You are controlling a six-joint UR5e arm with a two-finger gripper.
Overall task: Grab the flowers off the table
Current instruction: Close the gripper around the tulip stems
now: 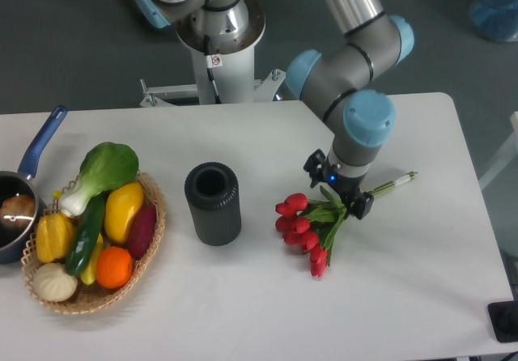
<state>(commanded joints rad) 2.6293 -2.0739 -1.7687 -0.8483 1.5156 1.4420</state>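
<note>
The flowers (pixel 301 225) lie flat on the white table (pixel 405 296), right of centre. Their red buds point down-left, and the thin pale stems run up-right to about (pixel 401 181). My gripper (pixel 337 187) hangs low over the green leaves where stems and buds meet. It is open, with one finger (pixel 312 165) on the upper-left side of the bunch and the other (pixel 361 206) on the lower-right side. The wrist hides part of the leaves, and I cannot tell whether the fingers touch the stems.
A black ribbed cylinder (pixel 213 203) stands left of the flowers. A wicker basket (pixel 150 244) of toy vegetables and fruit, with a leafy green one (pixel 104 171) on top, sits at the left. A blue-handled pot (pixel 20 199) is at the left edge. The arm's base (pixel 217 45) stands behind the table.
</note>
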